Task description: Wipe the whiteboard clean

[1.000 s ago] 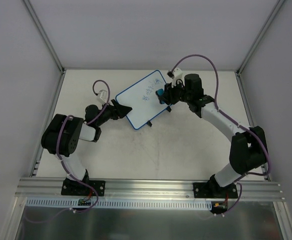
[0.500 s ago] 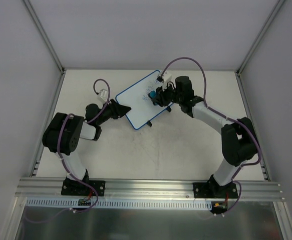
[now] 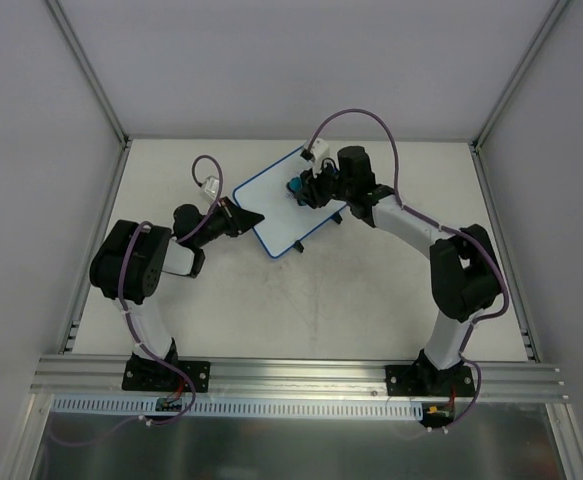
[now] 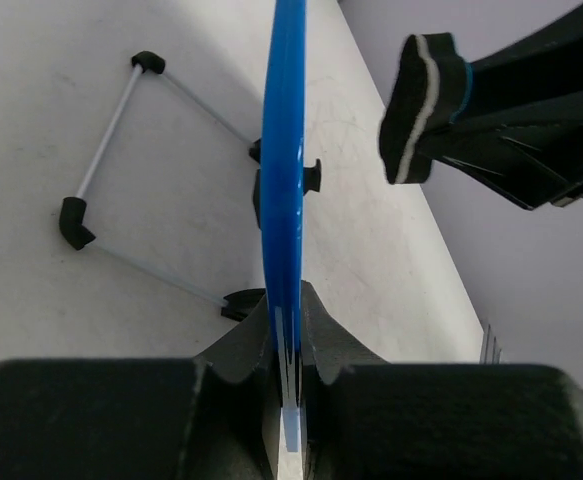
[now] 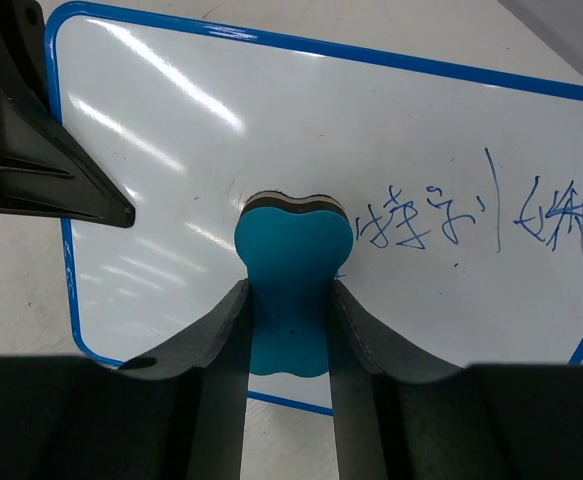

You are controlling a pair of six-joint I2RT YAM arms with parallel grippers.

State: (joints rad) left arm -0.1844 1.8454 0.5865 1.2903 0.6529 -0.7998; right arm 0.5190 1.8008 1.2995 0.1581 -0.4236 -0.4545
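The whiteboard point(image 3: 276, 208), white with a blue rim, lies tilted at the back middle of the table. My left gripper point(image 3: 254, 221) is shut on its near-left rim; in the left wrist view the rim point(image 4: 284, 150) runs edge-on into the left gripper point(image 4: 288, 320). My right gripper point(image 3: 301, 188) is shut on a teal eraser point(image 3: 296, 186) and presses it on the board. In the right wrist view the eraser point(image 5: 293, 240) sits between the right gripper's point(image 5: 289, 292) fingers, on the whiteboard point(image 5: 171, 150), just left of blue writing point(image 5: 471, 215).
A thin wire stand point(image 4: 101, 150) with black corner pieces props the board from behind. Small black feet point(image 3: 301, 248) stick out at the board's near edge. Grey walls and metal posts point(image 3: 91, 75) close the table in at the back and sides.
The left gripper has kept its hold on the board's rim. The right gripper has slid the eraser leftwards across the board, and the writing under its path is gone.
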